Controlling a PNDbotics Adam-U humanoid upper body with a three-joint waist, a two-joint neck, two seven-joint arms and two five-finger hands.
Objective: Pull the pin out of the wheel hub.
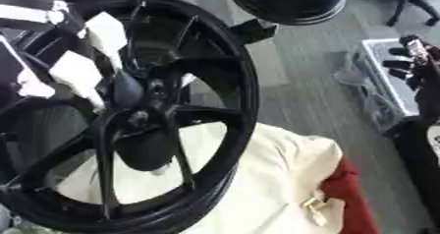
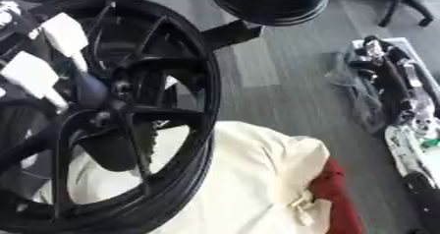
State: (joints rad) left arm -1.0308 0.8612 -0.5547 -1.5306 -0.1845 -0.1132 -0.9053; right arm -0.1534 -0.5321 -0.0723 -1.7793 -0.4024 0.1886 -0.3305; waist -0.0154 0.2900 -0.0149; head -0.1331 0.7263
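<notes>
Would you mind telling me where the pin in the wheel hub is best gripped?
Likely by what seems to be the pin, a blue-grey stub standing out just above the hub. Approach from the near face, since only that end shows clear of the spokes.

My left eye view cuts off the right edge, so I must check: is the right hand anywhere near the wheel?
Observer: No. The right eye view shows the whole right hand. It is well apart from the wheel, over the silver-edged case.
Operator: And its arm, where does it run?
Observer: The arm runs down the right edge toward the bottom corner. It has a small green spot that your view does not show.
</notes>
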